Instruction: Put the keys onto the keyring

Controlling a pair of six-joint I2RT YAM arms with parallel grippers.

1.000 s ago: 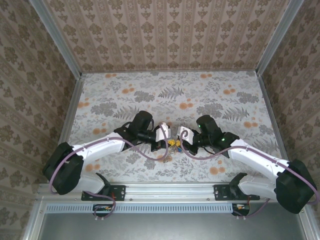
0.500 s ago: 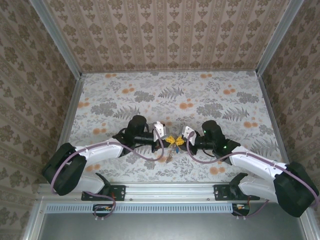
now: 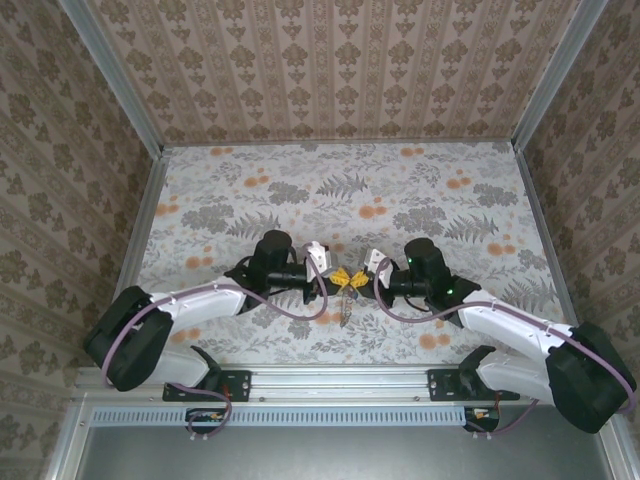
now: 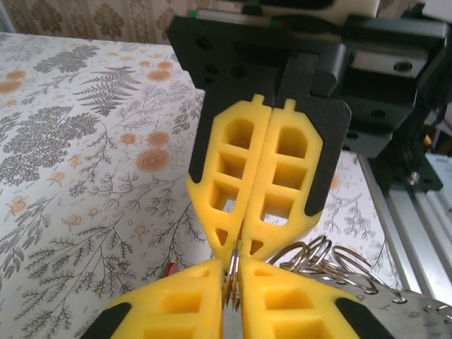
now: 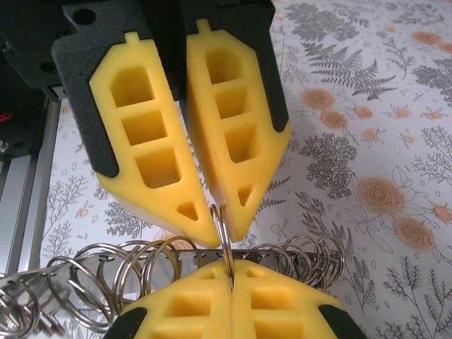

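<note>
The left gripper (image 3: 336, 279) and right gripper (image 3: 357, 281) meet tip to tip well above the table (image 3: 400, 190), and both pinch the same thin wire ring (image 5: 222, 227). The ring stands edge-on between them. The right gripper's pads are pressed flat together on the near part of the ring. The left gripper's pads are a little apart at their roots but close on the ring at their tips.

Just behind and below the ring lies a row of silver loops (image 5: 141, 265), linked side by side. From above, a thin grey bunch (image 3: 345, 312) hangs under the ring towards the arm bases; this is probably the same loops.

A small red bit (image 4: 169, 268) hangs in the air just left of the ring. It may be the head of one of the keys, but too little of it shows to be sure.

As for progress, the ring is lifted and held at both sides, which looks like the set-up for prying or steadying it. The pictures do not tell whether any key is threaded on it. I judge the task to be early or midway: the hold is secured, while feeding a key into the ring's split and working it round remains. One gripper will probably have to let go to fetch a key.
</note>
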